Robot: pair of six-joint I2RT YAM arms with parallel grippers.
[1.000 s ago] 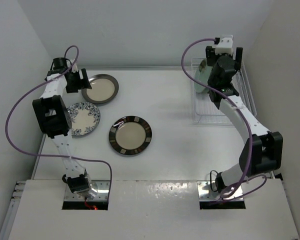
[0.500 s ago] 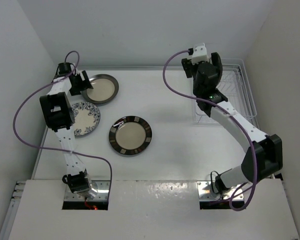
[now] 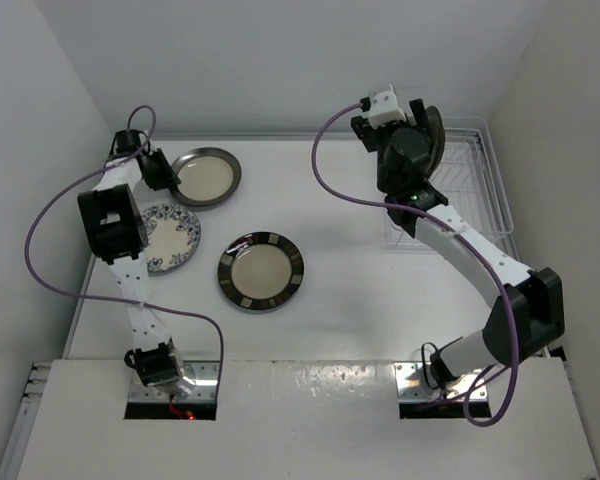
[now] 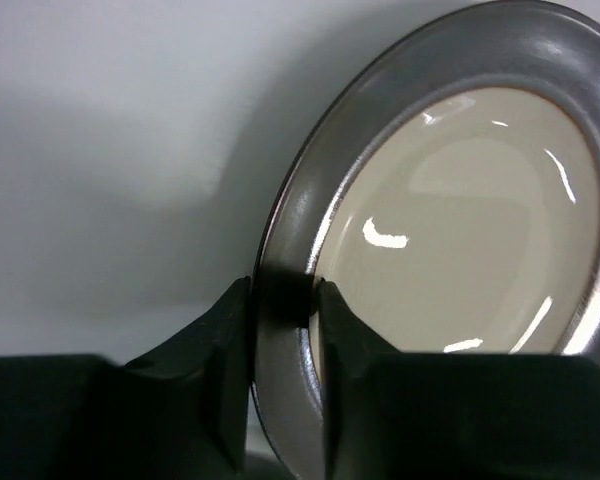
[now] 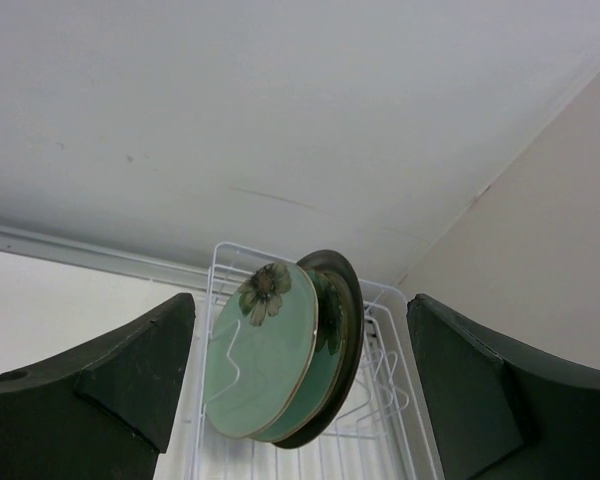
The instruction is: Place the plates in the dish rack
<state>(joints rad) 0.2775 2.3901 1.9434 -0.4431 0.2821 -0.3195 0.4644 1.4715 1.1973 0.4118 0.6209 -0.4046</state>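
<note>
Left gripper [image 4: 285, 330] is pinching the cream plate [image 4: 460, 220] by its dark rim, apparently flat on the counter [image 3: 340, 300]; I'm seeing the dish rack [image 3: 485, 190] far right, by the wide-open right gripper [image 5: 300, 305].

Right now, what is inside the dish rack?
In the rack, two green plates stand on edge, a dark-rimmed plate behind them. Its face is covered.

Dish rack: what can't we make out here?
Top view: the right arm covers the dish rack's left half and most of its plates.
Right wrist view: the front green plate hides most of the dark-rimmed plate behind; count unclear; the frame edge cuts off the rack's bottom.
Left wrist view: fingers hide the cream plate's near rim.
</note>
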